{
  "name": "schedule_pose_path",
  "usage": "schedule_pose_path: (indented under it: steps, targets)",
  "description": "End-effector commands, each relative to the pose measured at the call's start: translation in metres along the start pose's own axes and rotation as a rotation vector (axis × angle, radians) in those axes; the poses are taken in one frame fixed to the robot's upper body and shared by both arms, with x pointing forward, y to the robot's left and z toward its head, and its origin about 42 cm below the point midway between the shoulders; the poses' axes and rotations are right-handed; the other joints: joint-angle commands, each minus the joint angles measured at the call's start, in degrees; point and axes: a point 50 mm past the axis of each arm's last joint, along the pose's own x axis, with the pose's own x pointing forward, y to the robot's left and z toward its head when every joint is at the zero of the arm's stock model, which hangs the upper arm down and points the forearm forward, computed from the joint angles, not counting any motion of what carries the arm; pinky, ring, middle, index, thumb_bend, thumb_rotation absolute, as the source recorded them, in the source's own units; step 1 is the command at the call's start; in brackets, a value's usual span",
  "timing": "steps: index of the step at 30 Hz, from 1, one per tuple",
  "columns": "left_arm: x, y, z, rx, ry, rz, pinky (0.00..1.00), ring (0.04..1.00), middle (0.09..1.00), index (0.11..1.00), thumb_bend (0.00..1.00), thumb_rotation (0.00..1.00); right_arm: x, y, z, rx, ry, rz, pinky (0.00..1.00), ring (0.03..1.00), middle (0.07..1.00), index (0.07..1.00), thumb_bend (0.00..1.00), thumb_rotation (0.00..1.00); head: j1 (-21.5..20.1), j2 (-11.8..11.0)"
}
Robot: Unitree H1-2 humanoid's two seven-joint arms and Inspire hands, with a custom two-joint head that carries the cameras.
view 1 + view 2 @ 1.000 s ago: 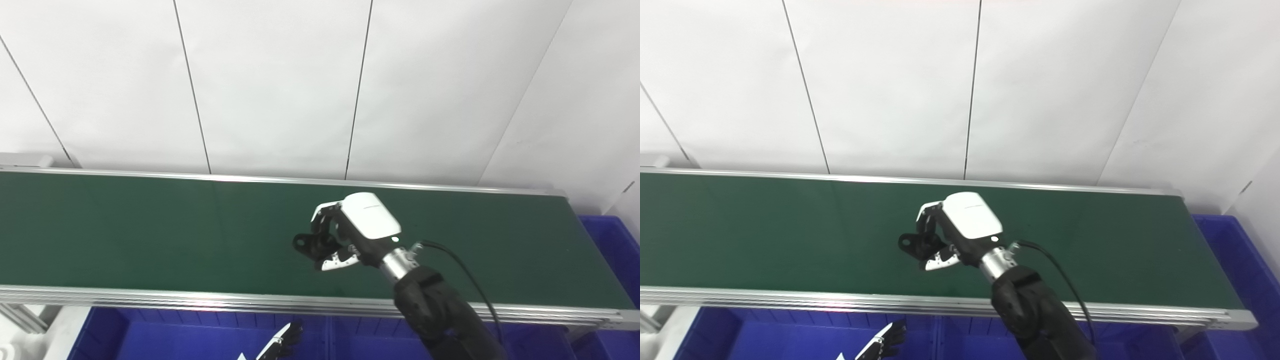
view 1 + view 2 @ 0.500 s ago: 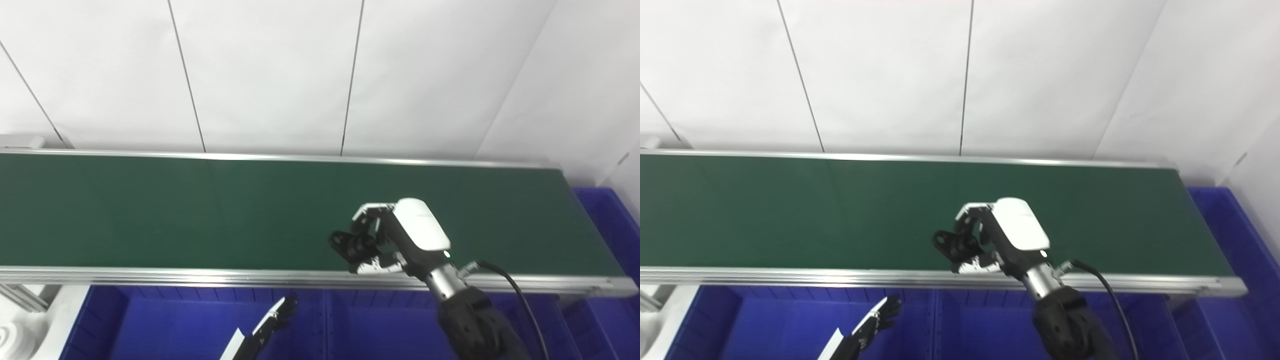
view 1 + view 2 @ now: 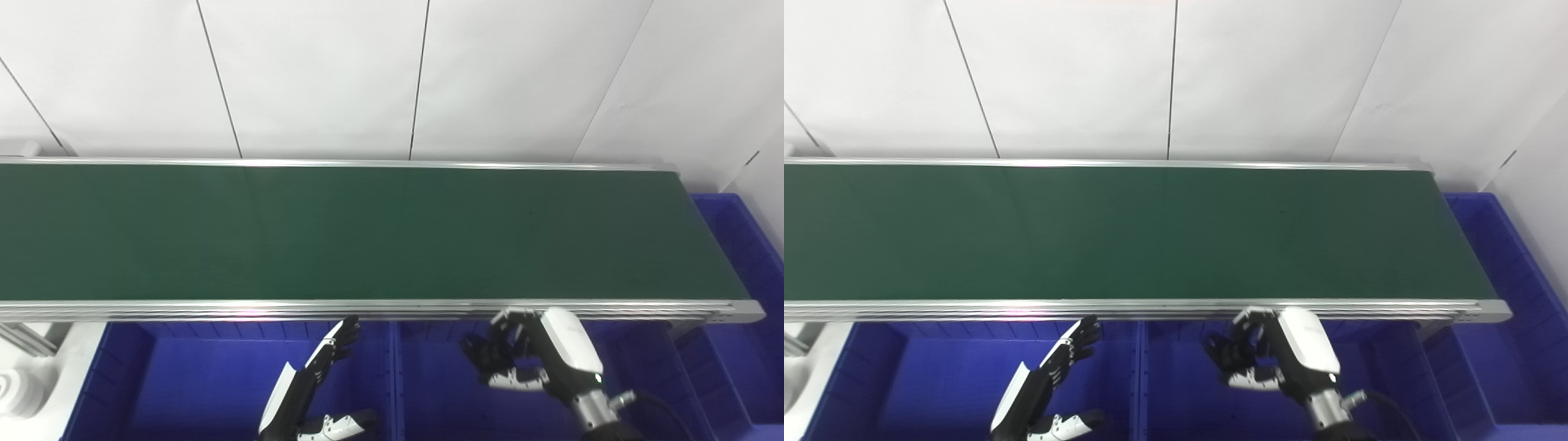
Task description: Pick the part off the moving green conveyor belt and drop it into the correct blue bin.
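Note:
My right hand (image 3: 539, 358) is shut on a small black part (image 3: 479, 355) with a ring-shaped end. It holds the part in front of the green conveyor belt (image 3: 367, 233), over the middle blue bin (image 3: 438, 398). The hand (image 3: 1286, 355) and the part (image 3: 1222, 354) also show in the right eye view. My left hand (image 3: 309, 383) is open with its fingers stretched out and its thumb apart. It is empty, over the left blue bin (image 3: 184, 386) next to the wall between the two bins. No part lies on the belt.
The belt's silver front rail (image 3: 367, 308) runs just behind both hands. Another blue bin (image 3: 750, 245) stands past the belt's right end. A white frame piece (image 3: 24, 380) sits at the lower left. A black cable (image 3: 664, 407) trails from my right wrist.
My right hand has carried the black part from above the belt back over the front rail and down over the middle bin. The camera has tilted down, so more of my left hand shows.

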Motion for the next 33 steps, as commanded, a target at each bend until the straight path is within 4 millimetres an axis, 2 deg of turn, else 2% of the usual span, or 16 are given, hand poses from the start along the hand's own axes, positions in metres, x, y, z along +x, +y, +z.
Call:
schedule_pose_path:
  steps: [1,5,7,11,12,13,15,19,24,27,30,33]
  targets:
    - [0.004,0.001,0.009,0.001,-0.054,0.003,0.88,0.911,0.927,0.926,0.70,0.62,0.001,-0.002,-0.007,0.007,0.004,-0.039,0.29,0.383,0.456,0.515,0.52,0.00,0.12,0.05]
    - [0.005,0.002,0.010,0.009,-0.058,0.004,0.87,0.910,0.928,0.922,0.70,0.61,0.002,0.009,-0.017,0.003,0.056,-0.019,0.36,0.453,0.449,0.533,0.52,0.00,0.09,-0.15]
    - [0.004,0.003,0.010,0.015,-0.057,0.008,0.87,0.910,0.926,0.920,0.70,0.61,0.003,0.014,-0.020,0.001,0.072,-0.013,0.42,0.514,0.470,0.526,0.52,0.00,-0.02,-0.15]
    - [0.004,0.004,0.010,0.021,-0.058,0.010,0.87,0.910,0.926,0.919,0.69,0.60,0.003,0.020,-0.017,0.033,0.100,-0.004,0.48,0.557,0.477,0.530,0.51,0.01,0.07,-0.23]
    - [0.004,0.004,0.010,0.018,-0.057,0.011,0.87,0.908,0.923,0.919,0.69,0.60,0.002,0.021,-0.014,0.050,0.106,-0.007,0.51,0.592,0.584,0.515,0.51,0.08,0.06,-0.31]
    - [0.004,0.003,0.010,0.011,-0.056,0.012,0.87,0.908,0.922,0.919,0.69,0.60,0.001,0.022,-0.011,0.067,0.105,-0.015,0.54,0.628,0.667,0.675,0.52,0.20,0.06,-0.39]
    - [0.004,0.003,0.010,0.003,-0.054,0.011,0.87,0.907,0.921,0.919,0.68,0.57,-0.002,0.023,-0.004,0.089,0.092,-0.034,0.60,0.697,0.761,0.796,0.56,0.38,0.09,-0.50]
    - [0.004,0.004,0.008,0.008,-0.049,0.007,0.87,0.907,0.922,0.920,0.68,0.58,-0.008,0.023,0.011,0.136,0.033,-0.083,0.69,0.771,0.811,0.842,0.59,0.45,0.00,-0.94]
    - [0.003,0.006,0.006,0.021,-0.043,0.008,0.86,0.897,0.916,0.918,0.68,0.59,-0.020,0.019,0.045,0.230,-0.062,-0.145,0.75,0.816,0.847,0.881,0.61,0.48,-0.06,-1.59]
    - [0.003,0.006,0.004,0.021,-0.040,0.008,0.86,0.895,0.914,0.917,0.67,0.58,-0.028,0.016,0.066,0.288,-0.102,-0.167,0.76,0.824,0.854,0.887,0.62,0.53,0.07,-2.02]
    - [0.003,0.006,0.004,0.016,-0.037,0.008,0.86,0.893,0.911,0.915,0.67,0.58,-0.033,0.017,0.078,0.329,-0.121,-0.169,0.74,0.816,0.851,0.886,0.61,0.53,0.21,-2.28]
    - [0.002,0.006,0.003,0.015,-0.035,0.008,0.86,0.902,0.918,0.919,0.68,0.59,-0.037,0.022,0.090,0.364,-0.134,-0.154,0.73,0.806,0.849,0.887,0.62,0.59,0.36,-2.39]
